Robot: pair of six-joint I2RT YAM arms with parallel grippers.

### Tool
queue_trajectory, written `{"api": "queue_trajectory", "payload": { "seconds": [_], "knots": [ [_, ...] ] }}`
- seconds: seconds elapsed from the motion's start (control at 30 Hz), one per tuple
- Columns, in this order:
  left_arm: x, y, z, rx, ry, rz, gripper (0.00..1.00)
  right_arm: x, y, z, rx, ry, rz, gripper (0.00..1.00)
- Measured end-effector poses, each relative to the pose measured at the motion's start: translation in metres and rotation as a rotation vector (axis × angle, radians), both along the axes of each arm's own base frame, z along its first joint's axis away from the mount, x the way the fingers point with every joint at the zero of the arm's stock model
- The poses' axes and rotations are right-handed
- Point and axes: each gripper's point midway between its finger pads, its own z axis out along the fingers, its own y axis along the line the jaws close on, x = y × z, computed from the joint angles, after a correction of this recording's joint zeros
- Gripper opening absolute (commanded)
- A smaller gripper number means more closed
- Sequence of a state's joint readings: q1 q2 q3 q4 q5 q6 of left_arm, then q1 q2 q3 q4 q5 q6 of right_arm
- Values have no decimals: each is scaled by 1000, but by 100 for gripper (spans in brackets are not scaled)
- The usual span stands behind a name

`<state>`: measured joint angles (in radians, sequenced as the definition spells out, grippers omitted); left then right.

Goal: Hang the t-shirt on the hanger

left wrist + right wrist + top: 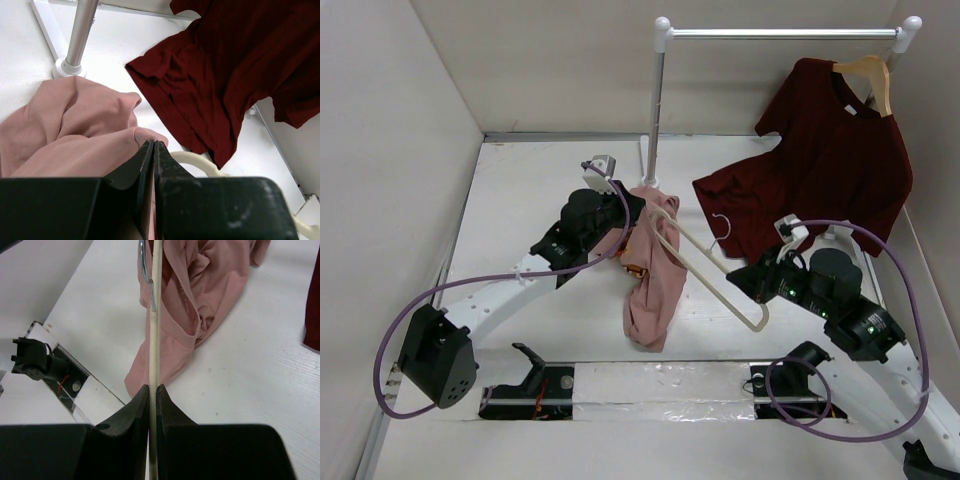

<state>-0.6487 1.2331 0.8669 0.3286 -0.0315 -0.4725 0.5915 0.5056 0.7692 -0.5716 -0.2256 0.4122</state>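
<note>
Looking down from the top camera, I've got the salmon-pink t-shirt (650,295) hanging from my left gripper over the white table (520,200), mid-table, just in front of the rack (658,100). My left gripper (628,222) is at the shirt's far end, and the left wrist view settles it: the left gripper (153,145) is pinched right down, jaws together, with a fold of the t-shirt (75,125) caught at the tips.

Over on the right, the right gripper (745,283) has the cream hanger (761,315) by its near end. The wrist camera shows the right gripper (153,390) clamped flat on the thin bar of the hanger (154,330), no gap to speak of. The bar runs straight away from the jaws, across the t-shirt (210,280), with the metal hook (145,270) beside it on the left. From above, the hanger slants from the right gripper up to the shirt's far end, its tip against the cloth there. Whether that tip is inside the shirt or only lying on it, I can't tell.

The maroon t-shirt (830,170) hangs from the wooden hanger (870,75) on the rack at the far right, its hem spilling onto the table, apart from the pink one.
</note>
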Motion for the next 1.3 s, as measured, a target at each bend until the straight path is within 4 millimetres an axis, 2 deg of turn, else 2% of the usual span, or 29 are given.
{"api": "queue_trajectory", "payload": {
  "seconds": [0.33, 0.5, 0.6, 0.7, 0.93, 1.1, 1.3],
  "knots": [
    [-9, -8, 3, -10, 2, -59, 0, 13, 22, -12, 4, 34, 51, 0],
    [-23, -15, 5, 7, -5, -97, 0, 20, 49, -21, -24, 53, 101, 0],
    [-32, -12, 16, 0, -20, -105, 0, 20, 64, -24, -55, 43, 102, 0],
    [-38, 2, 37, -23, -62, -67, 0, 19, 75, -11, -72, -8, 71, 0],
    [-47, 39, 83, -87, -162, 63, 0, 5, 88, 45, -35, -146, -3, 0],
    [-45, 49, 85, -83, -164, 110, 0, -5, 87, 68, -4, -179, -36, 0],
    [-47, 48, 79, -70, -147, 100, 0, 3, 76, 66, -23, -180, -136, 0]
  ]
}}
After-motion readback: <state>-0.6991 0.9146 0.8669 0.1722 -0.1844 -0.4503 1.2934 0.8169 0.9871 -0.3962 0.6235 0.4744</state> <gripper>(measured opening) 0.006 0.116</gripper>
